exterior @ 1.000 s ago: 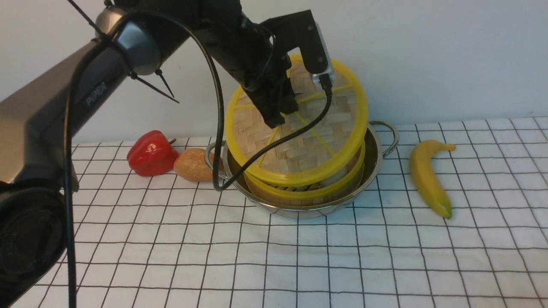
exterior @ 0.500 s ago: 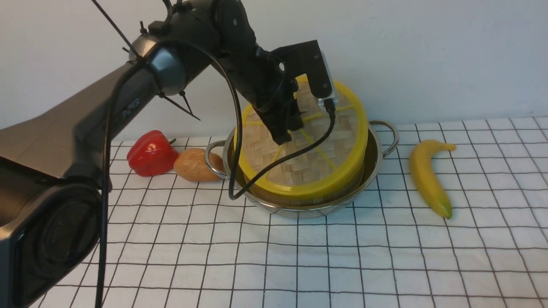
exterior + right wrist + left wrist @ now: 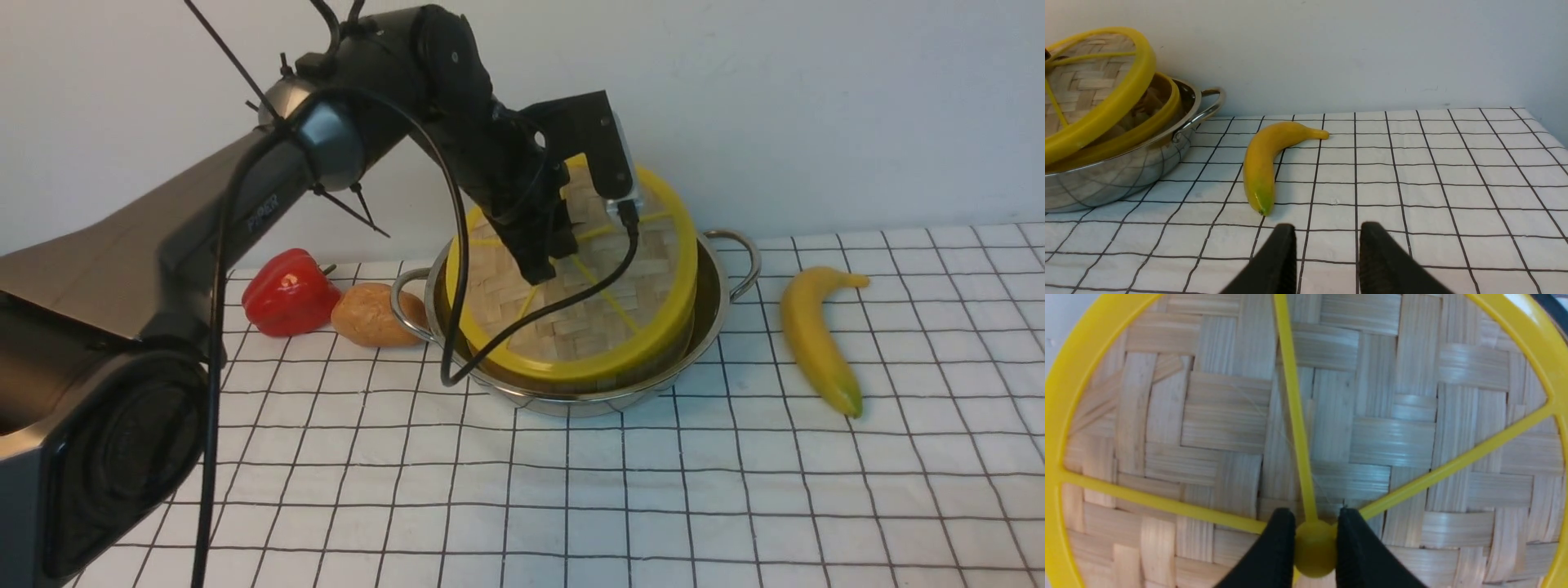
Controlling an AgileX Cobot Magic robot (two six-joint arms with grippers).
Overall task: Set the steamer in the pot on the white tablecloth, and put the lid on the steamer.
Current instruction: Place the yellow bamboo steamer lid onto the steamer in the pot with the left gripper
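Nearest, the right gripper (image 3: 1327, 228) hangs with jaws apart and empty over the white tablecloth (image 3: 571, 506), banana (image 3: 812, 343) at its 11 o'clock. Farther, the steamer (image 3: 1167, 96) sits inside the pot (image 3: 718, 302). The left gripper (image 3: 1315, 514) pinches the lid (image 3: 588, 310) at its centre, tilted: 6 o'clock edge low at the steamer's rim, 12 o'clock edge lifted toward the wall (image 3: 816, 98).

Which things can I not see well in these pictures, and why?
- Right wrist view: the picture edge cuts off the pot and the lid; the inside of the steamer is dim and blurred.
- Front view: lid and left arm hide the steamer's inside.
- Left wrist view: lid fills it; pot and steamer hidden.
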